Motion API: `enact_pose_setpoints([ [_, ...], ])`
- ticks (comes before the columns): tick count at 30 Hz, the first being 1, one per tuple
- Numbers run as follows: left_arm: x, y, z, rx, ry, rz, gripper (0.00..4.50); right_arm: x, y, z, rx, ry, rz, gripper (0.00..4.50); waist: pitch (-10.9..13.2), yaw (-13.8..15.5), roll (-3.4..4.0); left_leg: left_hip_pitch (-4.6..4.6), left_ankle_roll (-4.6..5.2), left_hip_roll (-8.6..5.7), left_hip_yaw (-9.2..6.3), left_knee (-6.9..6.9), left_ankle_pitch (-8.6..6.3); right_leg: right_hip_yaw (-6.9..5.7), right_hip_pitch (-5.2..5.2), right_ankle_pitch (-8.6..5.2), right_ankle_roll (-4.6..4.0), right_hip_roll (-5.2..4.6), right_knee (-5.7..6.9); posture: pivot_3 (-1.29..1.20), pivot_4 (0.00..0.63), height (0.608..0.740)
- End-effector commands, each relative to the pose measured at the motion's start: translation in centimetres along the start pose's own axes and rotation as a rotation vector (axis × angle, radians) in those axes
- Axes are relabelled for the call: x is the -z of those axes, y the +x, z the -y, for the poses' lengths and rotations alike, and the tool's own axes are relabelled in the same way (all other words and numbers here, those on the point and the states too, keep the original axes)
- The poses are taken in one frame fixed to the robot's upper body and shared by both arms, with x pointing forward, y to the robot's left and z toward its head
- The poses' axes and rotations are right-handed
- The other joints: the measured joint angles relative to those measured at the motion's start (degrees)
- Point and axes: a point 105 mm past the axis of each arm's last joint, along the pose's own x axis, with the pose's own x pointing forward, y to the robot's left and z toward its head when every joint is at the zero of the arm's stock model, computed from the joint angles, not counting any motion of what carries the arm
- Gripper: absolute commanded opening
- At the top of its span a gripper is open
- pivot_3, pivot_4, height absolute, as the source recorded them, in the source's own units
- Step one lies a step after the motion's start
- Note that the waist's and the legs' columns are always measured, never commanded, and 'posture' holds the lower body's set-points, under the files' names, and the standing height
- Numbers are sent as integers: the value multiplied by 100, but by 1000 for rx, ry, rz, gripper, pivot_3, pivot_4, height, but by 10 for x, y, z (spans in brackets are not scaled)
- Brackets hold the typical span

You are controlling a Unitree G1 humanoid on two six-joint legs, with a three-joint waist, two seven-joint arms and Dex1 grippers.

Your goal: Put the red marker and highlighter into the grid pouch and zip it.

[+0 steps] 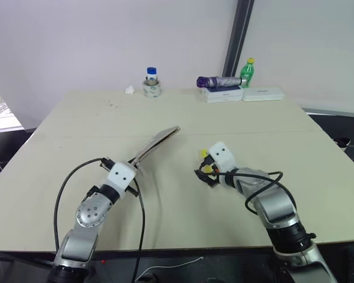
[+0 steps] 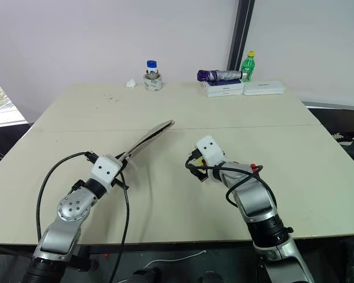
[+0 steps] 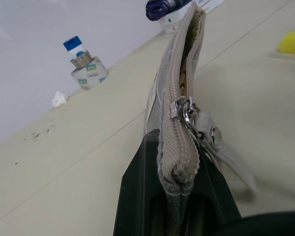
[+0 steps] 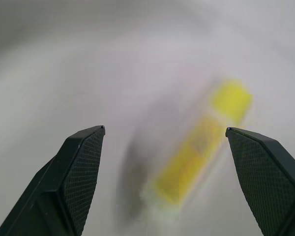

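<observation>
One pouch (image 1: 156, 142) is held above the table in the left claw, and one yellow highlighter (image 4: 201, 142) is on the table (image 1: 76, 135). At its far edge: two bottles (image 1: 151, 75) (image 1: 247, 71), two white boxes (image 1: 262, 94) (image 1: 223, 94), one folded umbrella (image 1: 218, 82).

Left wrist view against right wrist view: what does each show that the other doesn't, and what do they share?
Left wrist: the left claw shut on the pouch edge, its zipper partly open with the pull near the claw, plus a jar at the wall. Right wrist: the open right claw above the tabletop. Both: the highlighter lying on the table.
</observation>
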Motion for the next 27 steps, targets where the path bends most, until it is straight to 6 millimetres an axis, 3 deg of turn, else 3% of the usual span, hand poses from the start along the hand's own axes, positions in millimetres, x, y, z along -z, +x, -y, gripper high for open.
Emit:
enact_pose_setpoints([
  [1, -16, 3, -1, 1, 29, 70, 0, 4, 1, 14, 88, 82, -6, 4083, 0, -7, 0, 0, 0, 0, 0, 0, 0, 0, 0, 0, 0, 0, 0, 0, 150, 737],
  [3, -16, 4, 0, 1, 29, 71, 0, 11, 3, 16, 107, 143, -29, 4083, 0, -9, 0, 0, 0, 0, 0, -1, 0, 0, 0, 0, 0, 1, 0, 0, 150, 737],
  [5, -16, 3, 0, 2, 30, 72, 0, 14, 4, 17, 112, 187, -35, 3534, 0, -14, 0, 0, 0, 1, 0, -2, 0, 0, -1, 0, 0, 1, 0, 0, 150, 737],
  [11, -14, 2, 0, -5, 31, 69, 0, 8, 4, 16, 93, 250, -21, 843, 0, -13, 0, 1, 0, 1, 1, 0, 0, 0, 0, 0, 0, 1, 1, 0, 150, 737],
  [15, -14, 3, 1, 9, 52, 70, 0, -5, -3, 26, 103, 157, 10, 875, 0, -16, 1, 0, 0, 0, 1, -1, 0, 0, -1, 0, 0, 1, 1, 0, 150, 737],
  [21, -12, 5, 3, 31, 69, 69, 0, -38, -35, 23, -79, -139, 111, 875, 2, -5, 2, -2, 2, -3, 3, 1, -1, -2, 0, 0, 1, -2, -3, 0, 150, 737],
  [27, -14, 10, 8, 61, 66, 80, 0, -61, -48, 22, -134, -141, 172, 875, 2, -16, 1, -2, 2, 1, 2, 0, -1, -4, 2, 0, 1, 2, -4, 0, 150, 737],
])
